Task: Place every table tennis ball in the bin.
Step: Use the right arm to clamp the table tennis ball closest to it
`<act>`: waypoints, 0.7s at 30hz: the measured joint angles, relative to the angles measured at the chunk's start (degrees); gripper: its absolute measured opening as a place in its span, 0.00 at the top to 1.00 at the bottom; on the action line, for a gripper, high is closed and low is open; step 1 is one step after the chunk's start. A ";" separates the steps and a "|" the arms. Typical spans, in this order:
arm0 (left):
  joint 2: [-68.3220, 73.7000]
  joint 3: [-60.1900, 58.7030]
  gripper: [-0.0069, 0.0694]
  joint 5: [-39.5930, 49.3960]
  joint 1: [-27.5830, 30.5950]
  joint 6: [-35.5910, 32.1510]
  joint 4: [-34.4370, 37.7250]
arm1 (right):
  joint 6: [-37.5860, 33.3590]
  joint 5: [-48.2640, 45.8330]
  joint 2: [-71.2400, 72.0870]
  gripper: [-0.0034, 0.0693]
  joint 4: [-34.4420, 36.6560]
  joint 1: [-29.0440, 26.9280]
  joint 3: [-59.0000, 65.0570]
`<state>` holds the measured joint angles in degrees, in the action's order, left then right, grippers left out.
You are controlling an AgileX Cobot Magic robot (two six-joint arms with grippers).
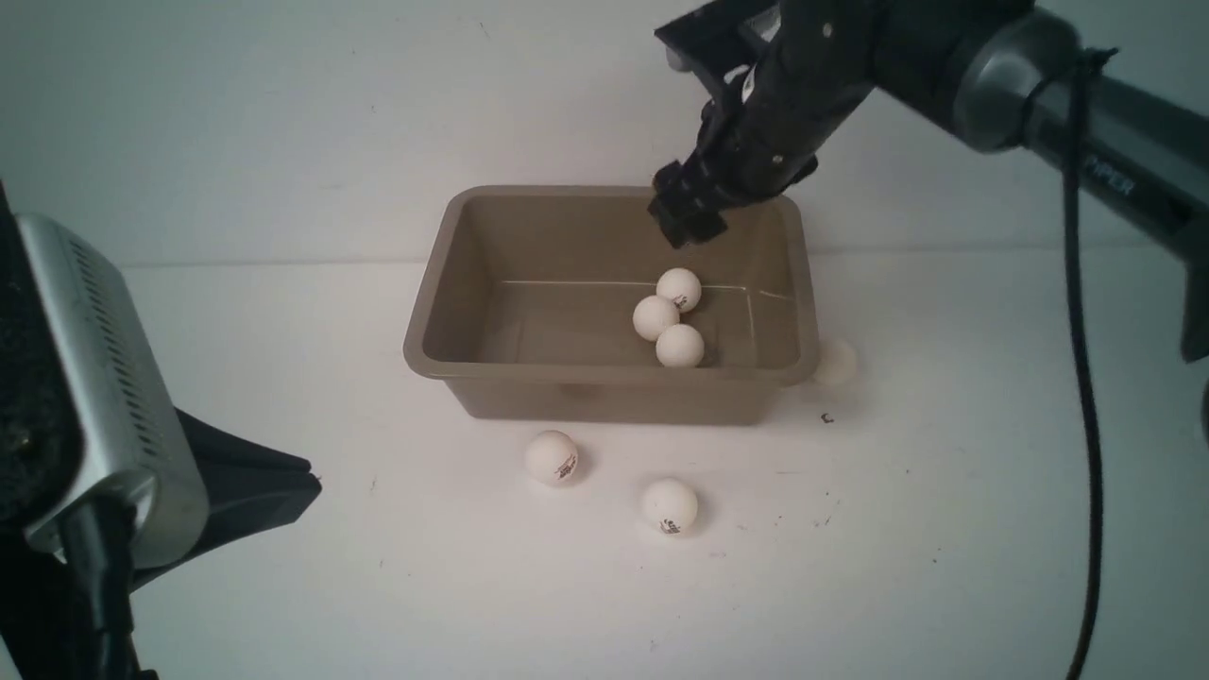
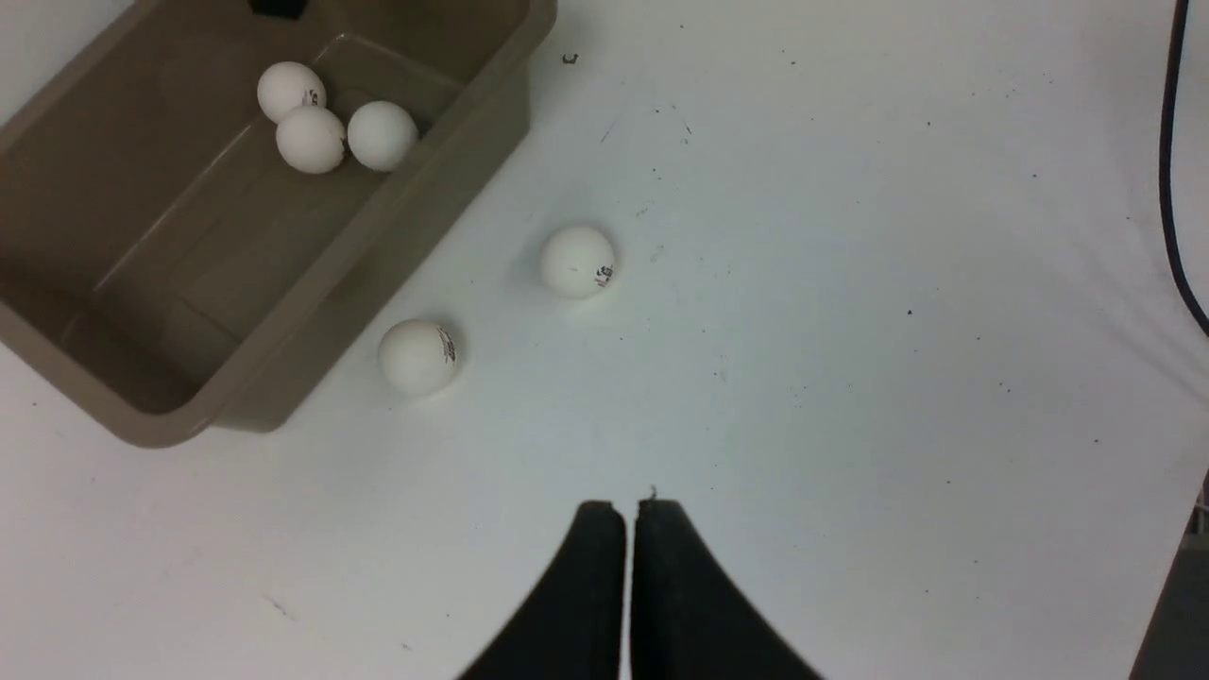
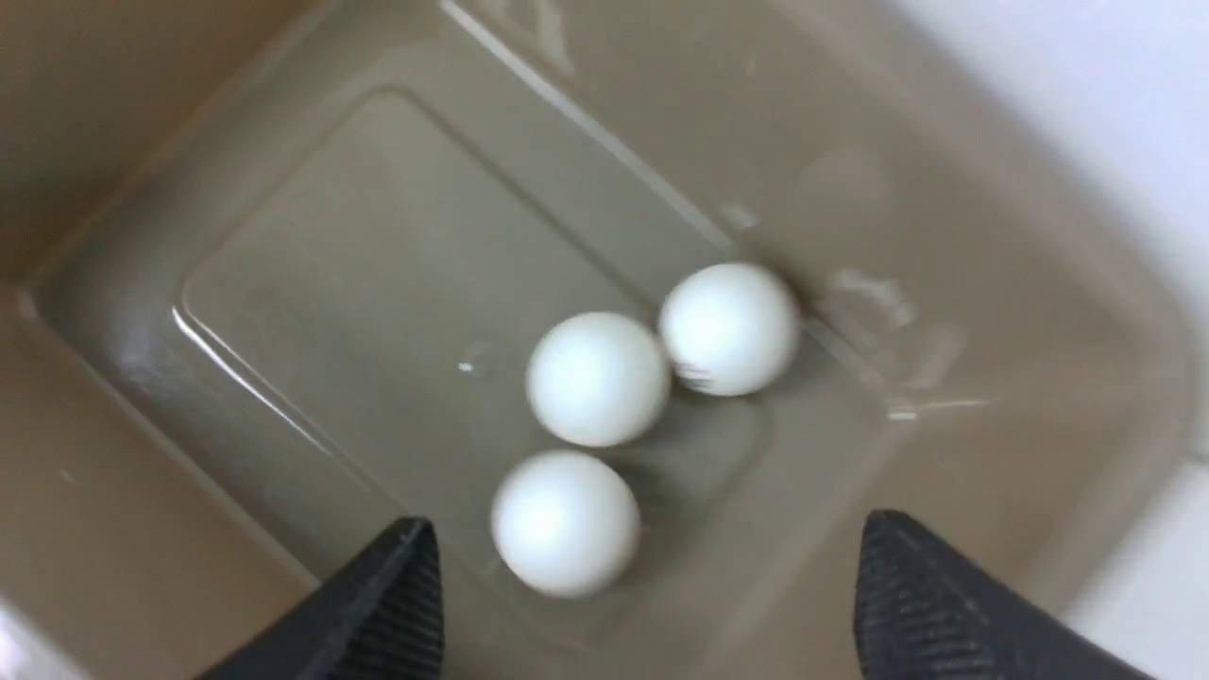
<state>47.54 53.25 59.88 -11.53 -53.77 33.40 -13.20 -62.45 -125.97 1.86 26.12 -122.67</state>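
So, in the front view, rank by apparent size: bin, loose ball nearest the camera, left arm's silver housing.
1. Bin
2. Silver housing
3. Nearest loose ball

The housing's closeness to the camera probably enlarges it.

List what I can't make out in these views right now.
- Ball beside the bin, front view: partly hidden by the rim; any print unreadable.
- Printing on the two balls on the table, front view: too small.
- Left arm's base, front view: cut off by the edge.
- Bin rim, right wrist view: blurred.

"PIPER" on right arm (image 1: 1110, 177)
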 joint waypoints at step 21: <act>0.00 0.00 0.91 0.05 0.00 0.05 -1.58 | -36.73 -8.93 14.20 0.22 29.00 -26.51 21.82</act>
<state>47.54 53.25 59.93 -11.53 -53.72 31.81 -49.93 -71.38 -111.77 30.86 -0.39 -100.85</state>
